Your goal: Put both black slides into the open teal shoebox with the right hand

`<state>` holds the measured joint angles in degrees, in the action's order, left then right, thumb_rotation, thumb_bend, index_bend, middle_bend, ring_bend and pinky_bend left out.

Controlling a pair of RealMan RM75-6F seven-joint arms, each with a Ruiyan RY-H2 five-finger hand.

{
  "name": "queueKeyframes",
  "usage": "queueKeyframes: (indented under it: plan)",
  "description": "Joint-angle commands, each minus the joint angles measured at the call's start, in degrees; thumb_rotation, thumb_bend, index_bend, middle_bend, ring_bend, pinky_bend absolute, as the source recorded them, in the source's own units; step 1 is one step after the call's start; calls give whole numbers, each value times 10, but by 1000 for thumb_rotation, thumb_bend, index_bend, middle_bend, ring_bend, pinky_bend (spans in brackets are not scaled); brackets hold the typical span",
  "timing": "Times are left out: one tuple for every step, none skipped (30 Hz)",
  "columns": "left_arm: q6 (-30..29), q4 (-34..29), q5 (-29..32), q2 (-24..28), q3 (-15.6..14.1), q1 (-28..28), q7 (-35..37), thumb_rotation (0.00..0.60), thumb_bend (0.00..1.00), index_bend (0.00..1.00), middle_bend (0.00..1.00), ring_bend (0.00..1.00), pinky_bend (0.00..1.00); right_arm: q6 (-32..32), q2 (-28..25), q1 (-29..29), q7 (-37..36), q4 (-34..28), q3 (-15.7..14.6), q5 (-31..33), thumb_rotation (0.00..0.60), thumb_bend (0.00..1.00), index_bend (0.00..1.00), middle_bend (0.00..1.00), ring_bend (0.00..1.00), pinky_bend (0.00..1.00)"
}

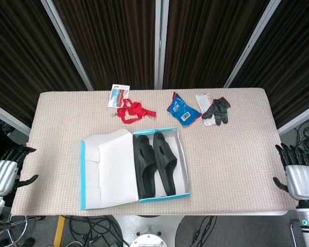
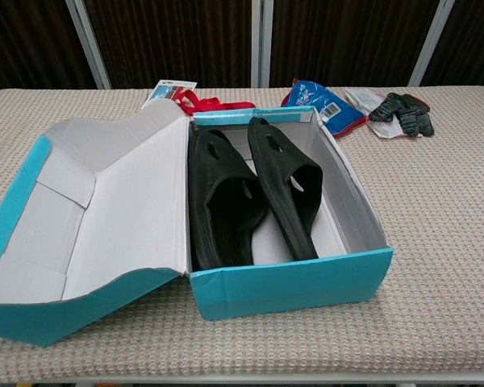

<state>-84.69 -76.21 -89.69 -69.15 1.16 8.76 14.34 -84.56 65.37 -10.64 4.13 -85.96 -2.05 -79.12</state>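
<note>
Inside the teal shoebox both black slides lay side by side; the right hand, released and empty, needed only to park clear.

Bright, even overhead light in both views, with sharp focus throughout. Soft shadow pools inside the shoebox. The dark curtains swallow detail.

My left hand has a silver-grey shell with slim black fingers. My right hand matches it, with a white wrist cuff carrying a small green light.
</note>
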Motion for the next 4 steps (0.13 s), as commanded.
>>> queueKeyframes:
  plan:
    - [-1,-1,0,0,0,-1,-2,600,145,239,235,129,197,6,5,6,10,-2,-2,-5,600,87,0,35,0,3]
    - [-1,-1,0,0,0,-1,-2,600,146,239,235,129,197,7,6,7,10,-3,0,-6,600,87,0,35,0,2]
    - [-1,-1,1,0,0,-1,-2,600,145,239,235,129,197,8,6,8,10,-4,1,-6,600,87,0,34,0,2]
    - [-1,-1,1,-1,0,-1,-2,600,145,239,235,129,197,9,5,9,9,-5,2,-6,600,87,0,34,0,2]
